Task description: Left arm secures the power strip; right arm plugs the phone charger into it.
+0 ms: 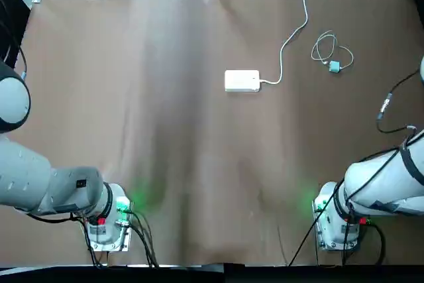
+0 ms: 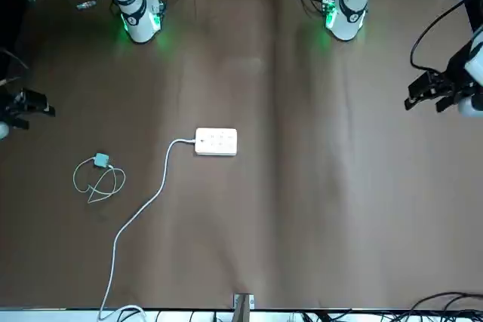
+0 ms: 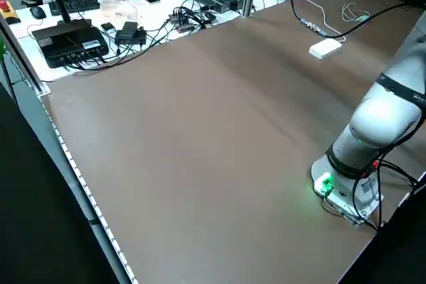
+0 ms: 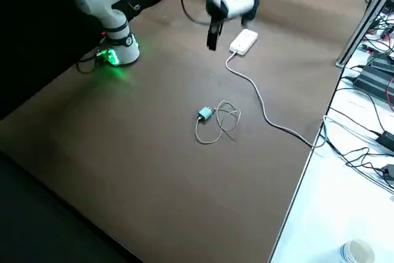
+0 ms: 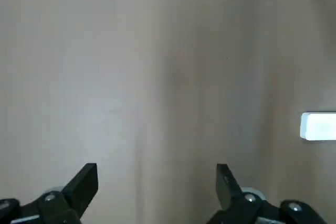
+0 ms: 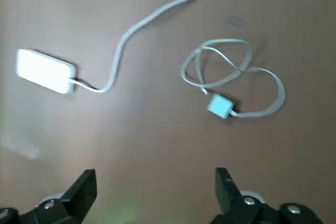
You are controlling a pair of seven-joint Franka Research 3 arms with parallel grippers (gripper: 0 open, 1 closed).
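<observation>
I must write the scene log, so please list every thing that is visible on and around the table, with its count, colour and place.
Power strip: one, white, near the table's middle, lying flat.
Thick cord: one, white, from the power strip's end to the far edge.
Phone charger: one, teal, on the robot's right of the power strip, apart from it.
Thin cable: one, white, looped beside the phone charger.
Table: one, brown.
Electronics and cables: several, mostly black, on a white bench beyond the far edge.
Left arm: one, white-and-grey, green-lit base at the near left; left claw open above bare table.
Right arm: one, white-and-grey, green-lit base at the near right; right claw open above the charger area.
</observation>
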